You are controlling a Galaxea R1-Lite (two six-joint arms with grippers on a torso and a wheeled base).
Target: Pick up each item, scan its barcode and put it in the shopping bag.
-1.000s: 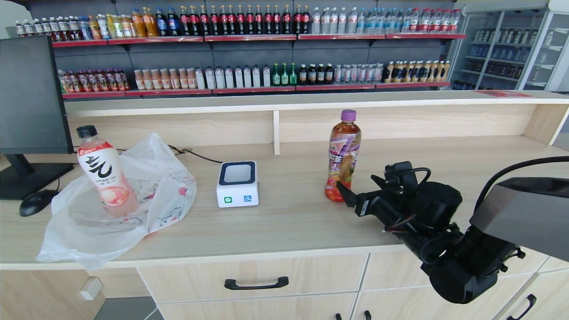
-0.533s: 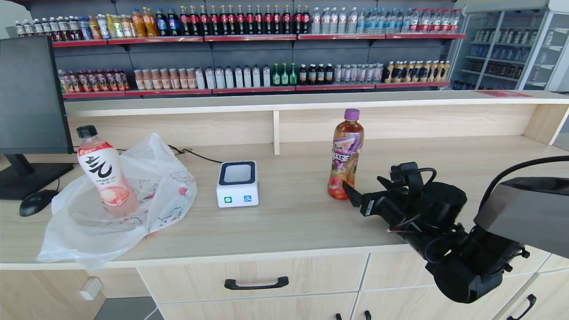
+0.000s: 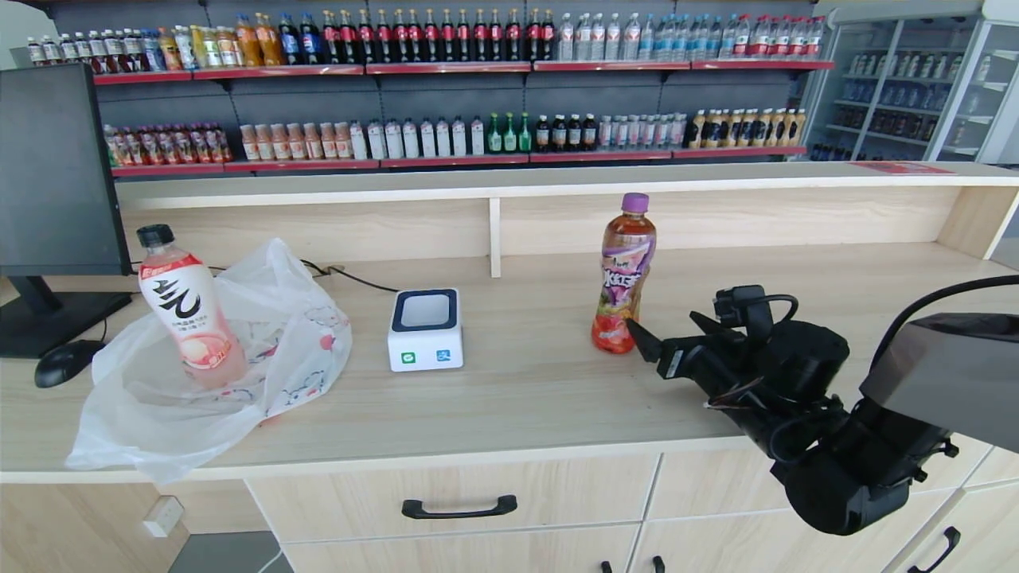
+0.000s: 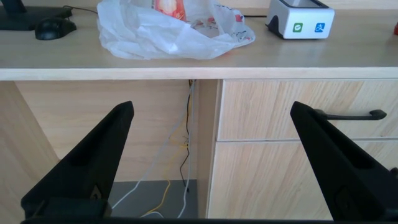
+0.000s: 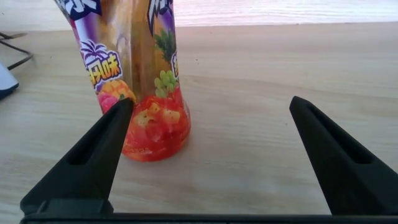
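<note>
The left claw [image 4: 211, 106] hangs low before the cupboard fronts, its fingers spread wide with nothing between them; above and beyond it runs the counter [image 4: 205, 65]. Farthest to that claw's left lies a black mouse [image 3: 64, 362]; next, up ahead of it, the shopping bag [image 3: 271, 334] lies slumped open with a pink bottle [image 3: 189, 306] standing upright in it. Beyond the claw to its right sits the white scanner [image 3: 425, 329], window up, apart from the bag.

Well to the right of the scanner stands the purple-capped bottle [image 3: 623, 274], upright on the counter. The right claw [image 3: 665, 338] lies low over the counter facing it, fingers spread, gripping nothing. The bottle's base stands just beyond the tip of the claw's left finger [image 5: 118, 124] and not squarely in the gap; whether they touch I cannot tell.
</note>
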